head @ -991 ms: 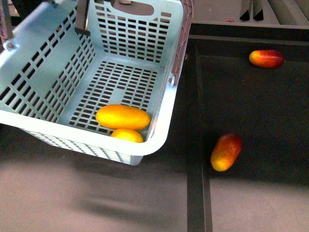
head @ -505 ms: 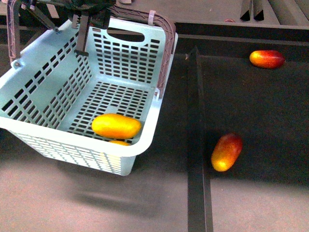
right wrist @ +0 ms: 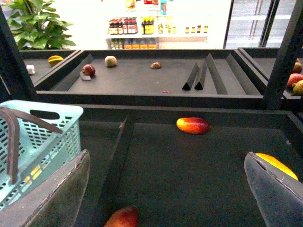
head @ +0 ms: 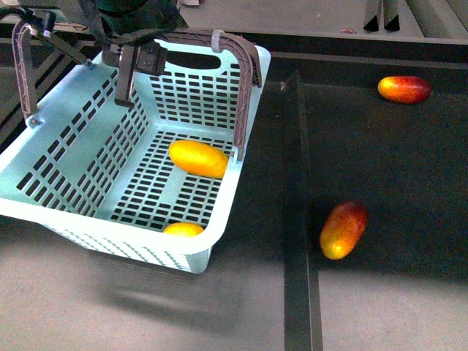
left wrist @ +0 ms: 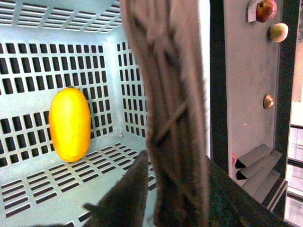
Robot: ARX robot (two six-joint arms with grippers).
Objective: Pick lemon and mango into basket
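mango [head: 198,159] and lemon [head: 183,229] in basket [head: 44,212], seemingly lifted.

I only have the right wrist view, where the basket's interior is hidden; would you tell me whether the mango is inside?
Observer: Yes, the front view shows the mango lying on the floor of the basket, toward the far wall.
Operator: Thank you. And the lemon?
Observer: The lemon is inside as well, tucked against the near wall, apart from the mango.
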